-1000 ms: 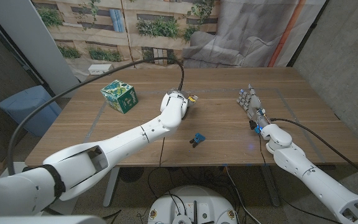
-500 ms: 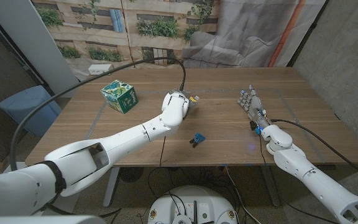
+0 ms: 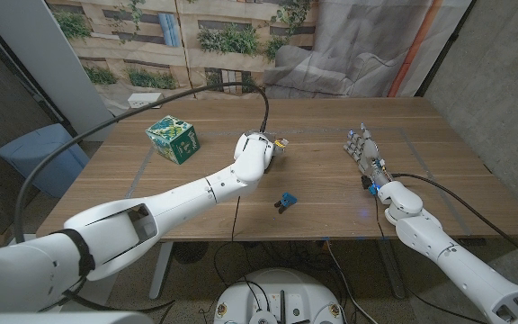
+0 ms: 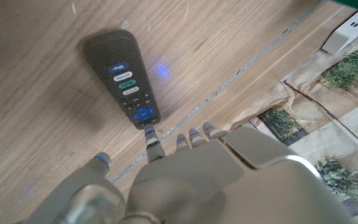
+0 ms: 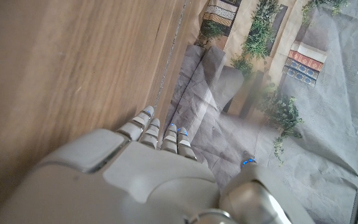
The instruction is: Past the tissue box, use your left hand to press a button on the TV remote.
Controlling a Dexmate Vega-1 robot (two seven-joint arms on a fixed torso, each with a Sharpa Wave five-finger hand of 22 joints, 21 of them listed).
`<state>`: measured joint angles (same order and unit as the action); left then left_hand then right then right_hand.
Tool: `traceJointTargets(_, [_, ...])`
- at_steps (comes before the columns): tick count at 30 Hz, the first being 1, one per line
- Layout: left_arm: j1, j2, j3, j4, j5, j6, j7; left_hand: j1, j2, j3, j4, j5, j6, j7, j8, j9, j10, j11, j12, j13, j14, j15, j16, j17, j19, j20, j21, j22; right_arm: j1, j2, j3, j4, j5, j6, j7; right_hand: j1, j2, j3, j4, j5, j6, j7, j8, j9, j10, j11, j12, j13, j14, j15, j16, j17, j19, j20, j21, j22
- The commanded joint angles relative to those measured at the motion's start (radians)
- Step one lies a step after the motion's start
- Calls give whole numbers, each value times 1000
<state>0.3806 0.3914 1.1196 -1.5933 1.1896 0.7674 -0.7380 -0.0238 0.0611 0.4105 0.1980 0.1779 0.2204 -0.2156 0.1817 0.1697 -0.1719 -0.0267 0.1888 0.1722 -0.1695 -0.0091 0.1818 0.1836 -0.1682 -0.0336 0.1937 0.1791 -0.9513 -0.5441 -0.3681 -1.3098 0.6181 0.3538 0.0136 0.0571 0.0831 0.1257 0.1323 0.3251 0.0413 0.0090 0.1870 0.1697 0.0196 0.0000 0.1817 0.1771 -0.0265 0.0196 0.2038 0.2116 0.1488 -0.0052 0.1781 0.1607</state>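
**Left hand over the remote, one fingertip at its blue pad**

The remote point(image 4: 124, 78) lies flat on the wooden bench point(image 3: 331, 193), a dark slim body with rows of coloured buttons and a round blue pad at the end nearest the hand. In the left wrist view the left hand point(image 4: 185, 171) sits just behind that end, its fingers spread and holding nothing. One fingertip point(image 4: 151, 135) reaches to the edge of the blue pad; whether it actually presses down cannot be told. The other fingertips stand apart from the remote.

In the head view the left hand point(image 3: 261, 148) is near the middle of the bench, with the arm stretched in from the 7 o'clock corner, and it covers the remote there. The tissue box point(image 3: 173, 139), green and patterned, stands at about 9 o'clock from the hand, well apart from it.

A small blue and black clip point(image 3: 285, 202) lies at roughly 5 o'clock from the hand, nearer the front edge.

The right hand point(image 3: 363, 148) is out at 3 o'clock, well apart, fingers extended and empty, held on its edge above the bench.
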Motion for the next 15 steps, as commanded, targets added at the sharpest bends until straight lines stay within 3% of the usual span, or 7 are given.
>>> traceJointTargets(1, [-13,10,22,-2,-15,2,-5,-6,100,-5,3,5,16,-1,5,2,-187,8,6,2,-247,8,9,5,-224,-41,5,4,-3,5,0,-2,-3,3,-9,-5,38,3,3,-3,6,0,0,4,-3,-2,4,2,-3,7,3,4,4,8,8,5])
traceJointTargets(15, [-15,18,25,-16,-29,18,-25,-5,102,-11,3,6,24,-1,5,2,-185,7,7,2,-245,7,10,4,-224,-41,6,4,-3,15,0,2,-4,10,-16,-6,38,5,3,-3,9,0,0,4,-2,-2,4,2,-2,6,4,4,6,8,8,5])
